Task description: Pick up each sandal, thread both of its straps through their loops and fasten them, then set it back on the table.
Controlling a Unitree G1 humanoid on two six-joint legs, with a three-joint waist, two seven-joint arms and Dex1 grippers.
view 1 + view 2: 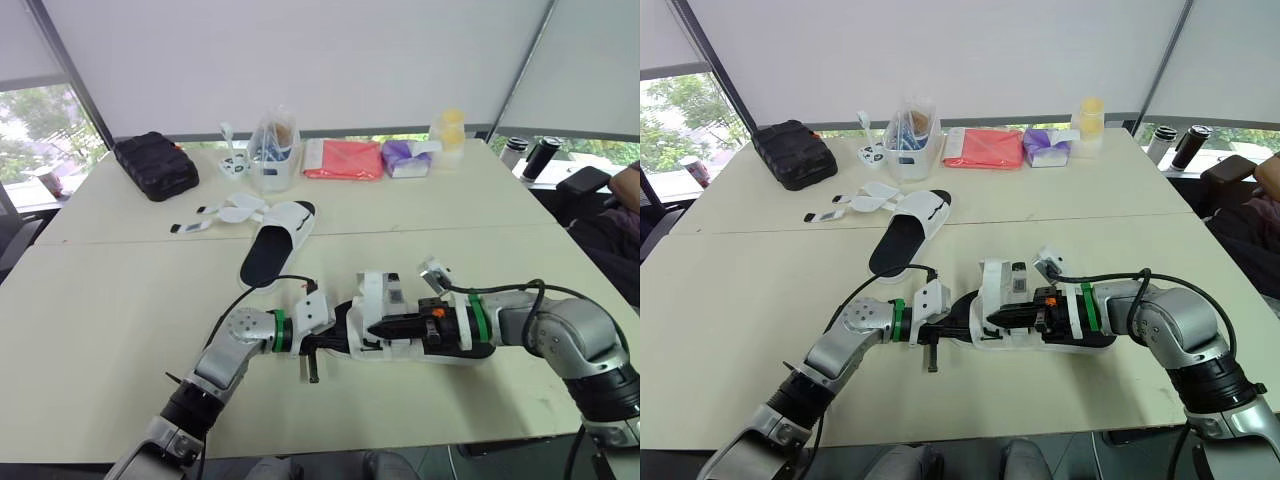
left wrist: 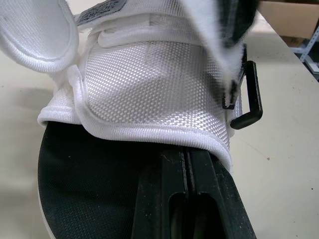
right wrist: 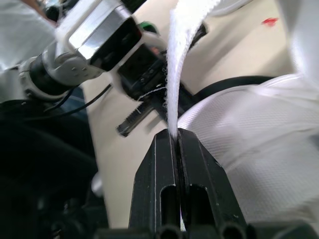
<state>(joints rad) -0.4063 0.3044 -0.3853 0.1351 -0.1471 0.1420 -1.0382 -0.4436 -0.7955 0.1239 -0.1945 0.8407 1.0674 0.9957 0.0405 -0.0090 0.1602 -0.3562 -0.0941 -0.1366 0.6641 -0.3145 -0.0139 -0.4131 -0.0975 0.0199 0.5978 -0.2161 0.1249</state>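
Left eye view: beyond the near sandal (image 1: 378, 295) lie a second sandal (image 1: 275, 240), a black case (image 1: 155, 165) and a red packet (image 1: 343, 158). The right gripper (image 3: 175, 132) lies across the near sandal, fingers clamped on its white strap (image 3: 187, 59). The left gripper (image 2: 187, 152), fingers pressed together, meets the edge of the near sandal's upper.
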